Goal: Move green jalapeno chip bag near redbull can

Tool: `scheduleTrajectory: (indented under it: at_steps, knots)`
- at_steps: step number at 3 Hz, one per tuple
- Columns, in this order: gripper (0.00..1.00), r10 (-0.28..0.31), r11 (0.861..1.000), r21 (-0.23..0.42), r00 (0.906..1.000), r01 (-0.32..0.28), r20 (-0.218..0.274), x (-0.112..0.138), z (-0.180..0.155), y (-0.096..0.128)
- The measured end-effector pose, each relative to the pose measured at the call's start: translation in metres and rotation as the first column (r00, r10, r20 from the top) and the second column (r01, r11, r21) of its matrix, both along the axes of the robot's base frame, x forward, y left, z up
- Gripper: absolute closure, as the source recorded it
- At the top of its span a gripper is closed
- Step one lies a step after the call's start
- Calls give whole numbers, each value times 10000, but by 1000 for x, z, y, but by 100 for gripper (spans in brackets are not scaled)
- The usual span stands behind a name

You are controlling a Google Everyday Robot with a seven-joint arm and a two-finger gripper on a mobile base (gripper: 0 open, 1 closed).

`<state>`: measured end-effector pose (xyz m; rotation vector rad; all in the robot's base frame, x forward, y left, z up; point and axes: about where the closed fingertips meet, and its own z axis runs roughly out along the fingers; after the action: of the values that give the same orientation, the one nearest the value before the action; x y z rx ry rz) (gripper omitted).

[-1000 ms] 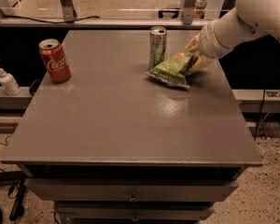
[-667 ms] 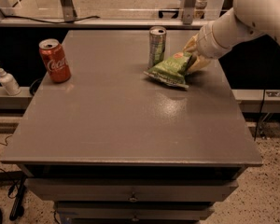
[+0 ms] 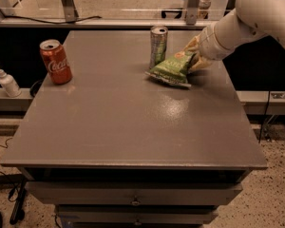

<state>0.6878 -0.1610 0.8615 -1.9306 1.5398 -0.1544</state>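
Note:
The green jalapeno chip bag (image 3: 172, 69) lies on the grey table (image 3: 128, 127) at the back right, its left end on the surface and its right end raised. The redbull can (image 3: 158, 45), slim and silver, stands upright just behind and left of the bag, almost touching it. My gripper (image 3: 194, 56) reaches in from the right on a white arm, and its pale fingers (image 3: 192, 45) are opening to let go of the bag's raised right end.
A red Coca-Cola can (image 3: 55, 61) stands at the table's back left. A small white pump bottle (image 3: 8, 81) sits on a ledge left of the table. A rail with metal posts runs behind the table. Drawers are below its front edge.

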Motion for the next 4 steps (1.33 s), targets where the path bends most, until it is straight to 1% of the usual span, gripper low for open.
scheduleTrajectory:
  at_steps: [1,2,3,4]
  knots:
    - [12,26,10000,-67,9999,-27,-128,1,-1,1]
    - [0,12,9999,-148,9999,-15,-170,0,1,-1]
    - [0,-22,9998,-216,9999,19,-160,-5,10,-5]
    - [0,-372,9993,-52,9989,370,-288,-22,28,-18]
